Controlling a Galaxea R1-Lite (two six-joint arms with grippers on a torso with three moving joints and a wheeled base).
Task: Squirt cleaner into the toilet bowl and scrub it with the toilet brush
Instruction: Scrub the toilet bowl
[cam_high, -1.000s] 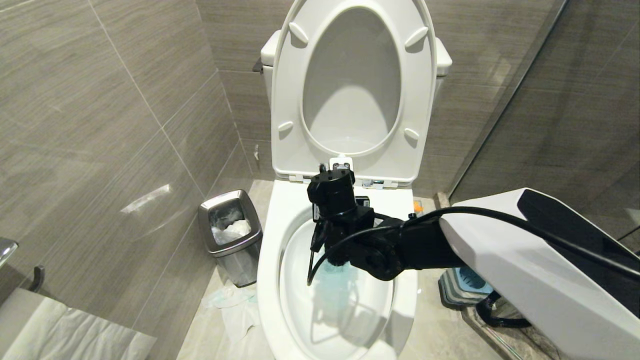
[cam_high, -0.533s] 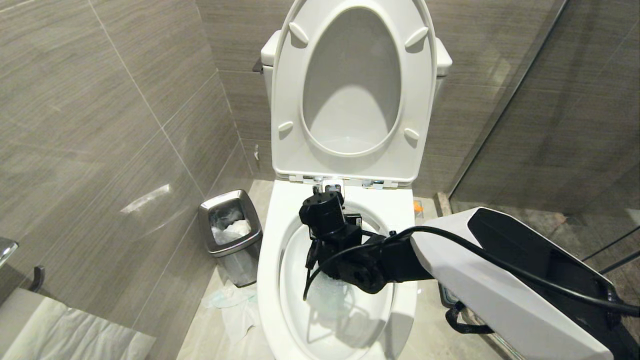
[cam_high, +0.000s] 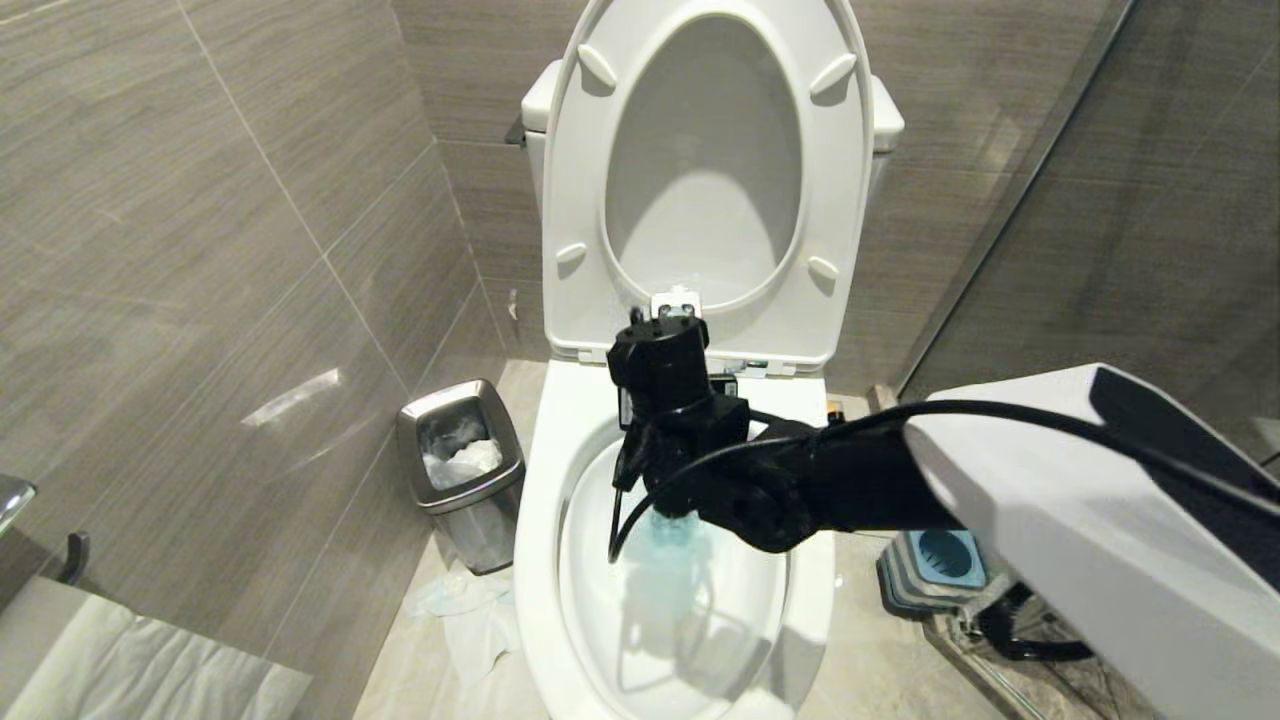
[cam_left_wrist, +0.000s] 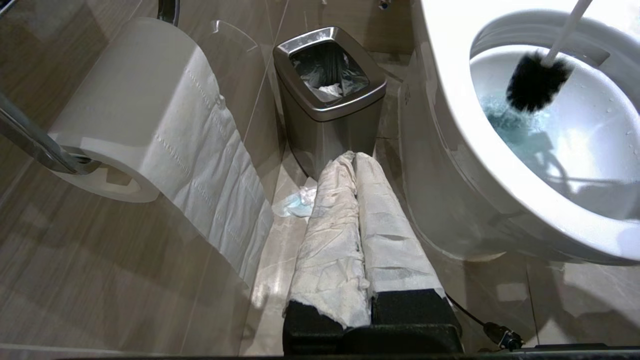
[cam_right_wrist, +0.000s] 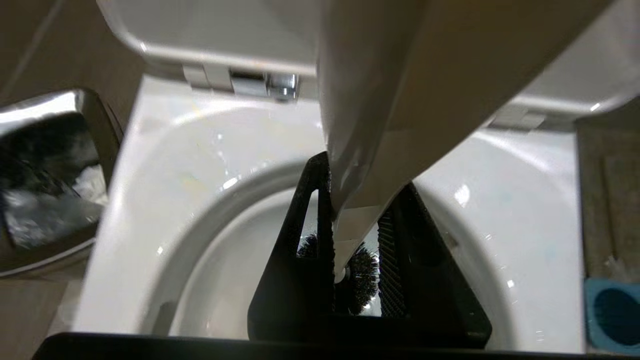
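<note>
The right gripper (cam_right_wrist: 357, 250) is clamped narrowly on the white handle of the toilet brush (cam_left_wrist: 542, 75), directly above the toilet bowl (cam_high: 545, 470). The handle's long axis slants down from the jaws into the basin, so the black bristle head hangs below and ahead of them, just over the teal cleaner (cam_left_wrist: 505, 122) pooled at the basin's bottom. The right forearm reaches across the bowl's rim, wrist bent downward. The left gripper (cam_left_wrist: 357, 235), paper-wrapped fingers pressed together, hangs idle beside the bowl, near the steel waste bin (cam_left_wrist: 327, 97).
</note>
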